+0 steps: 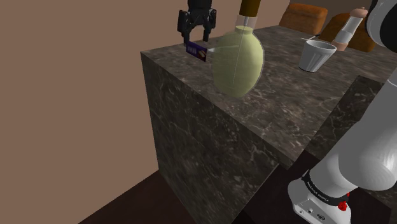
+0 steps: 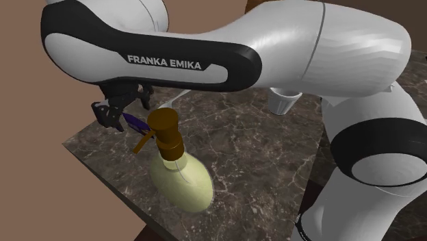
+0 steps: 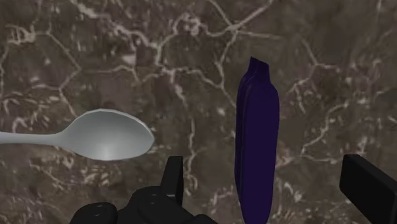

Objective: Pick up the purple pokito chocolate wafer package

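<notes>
The purple wafer package (image 3: 256, 146) stands on its long edge on the dark marble counter (image 3: 95, 57), near the far corner in the shoulder view (image 1: 196, 51). My black gripper (image 3: 270, 184) hangs just above it, open, one finger on each side. Neither finger (image 3: 173, 181) touches the wrapper, which sits nearer this one than the other. From the shoulder view the gripper (image 1: 196, 39) is directly over the package, and in the second exterior view (image 2: 123, 115) the package (image 2: 135, 123) pokes out below it.
A grey spoon (image 3: 108, 135) lies on the counter beside the package. A large yellow-green soap dispenser (image 1: 236, 60) with a brown pump (image 2: 164, 130) stands close by. A white cup (image 1: 316, 56) and a slim bottle (image 1: 350, 28) stand farther along the counter. The counter edge (image 1: 145, 54) drops off near the package.
</notes>
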Robot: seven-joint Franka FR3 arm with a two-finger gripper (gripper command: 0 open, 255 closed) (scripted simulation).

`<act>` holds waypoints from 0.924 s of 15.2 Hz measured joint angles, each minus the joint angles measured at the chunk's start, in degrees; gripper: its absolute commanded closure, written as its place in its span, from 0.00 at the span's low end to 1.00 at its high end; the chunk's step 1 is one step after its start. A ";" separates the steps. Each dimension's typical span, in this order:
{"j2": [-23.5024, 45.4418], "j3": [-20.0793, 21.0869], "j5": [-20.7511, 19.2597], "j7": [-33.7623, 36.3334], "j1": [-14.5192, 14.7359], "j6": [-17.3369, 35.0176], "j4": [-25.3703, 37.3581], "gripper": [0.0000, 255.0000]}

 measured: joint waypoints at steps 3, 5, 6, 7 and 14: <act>-0.66 -0.07 0.18 -0.07 -0.16 2.40 -3.03 0.00; -0.78 -0.06 0.21 -0.02 -0.16 2.98 -3.71 1.00; -0.81 -0.05 0.22 0.00 -0.15 3.08 -3.84 1.00; -0.83 -0.03 0.23 0.01 -0.14 3.13 -3.87 1.00; -0.86 -0.05 0.24 0.00 -0.16 3.18 -3.96 1.00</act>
